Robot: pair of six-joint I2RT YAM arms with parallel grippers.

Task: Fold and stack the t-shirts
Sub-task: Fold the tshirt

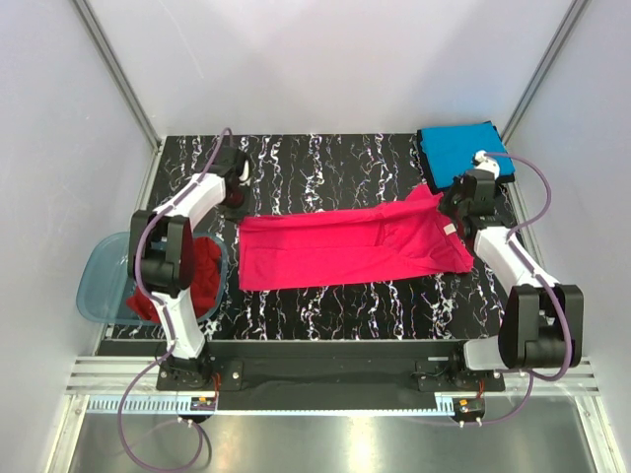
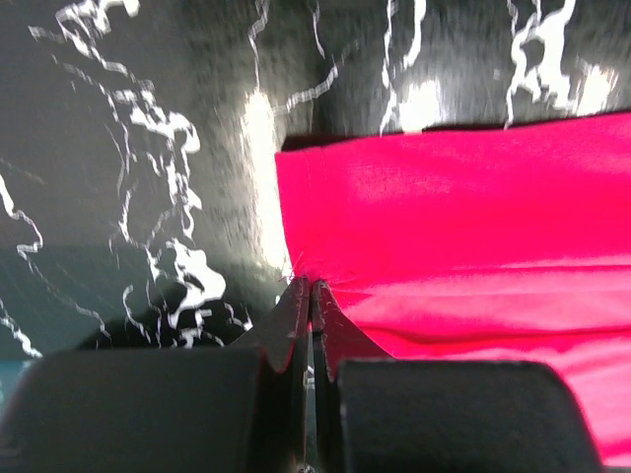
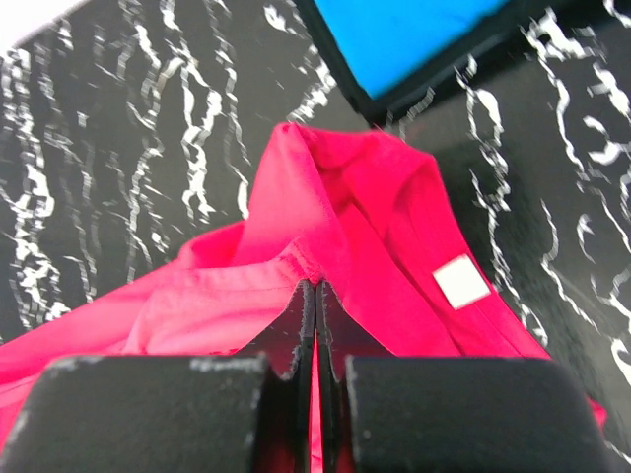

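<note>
Black marbled bench (image 1: 325,158) with a pink-red t-shirt (image 1: 335,251) stretched across it, pinched at both ends.

The pink-red t-shirt lies mostly flat across the bench's middle, its right end bunched and raised a little, with a white tag (image 3: 461,281) showing there. Over the bench's left edge, a translucent blue-grey tub (image 1: 99,286) holds a crumpled darker red t-shirt (image 1: 202,271). In the far right corner a folded bright blue t-shirt (image 1: 458,153) rests on a dark t-shirt (image 3: 367,103). The left pincer (image 2: 311,288) is clamped on the pink-red t-shirt's left hem, fingers pressed together, cloth puckered at their tips. The right pincer (image 3: 315,286) is likewise clamped on a raised fold at the right end.
</note>
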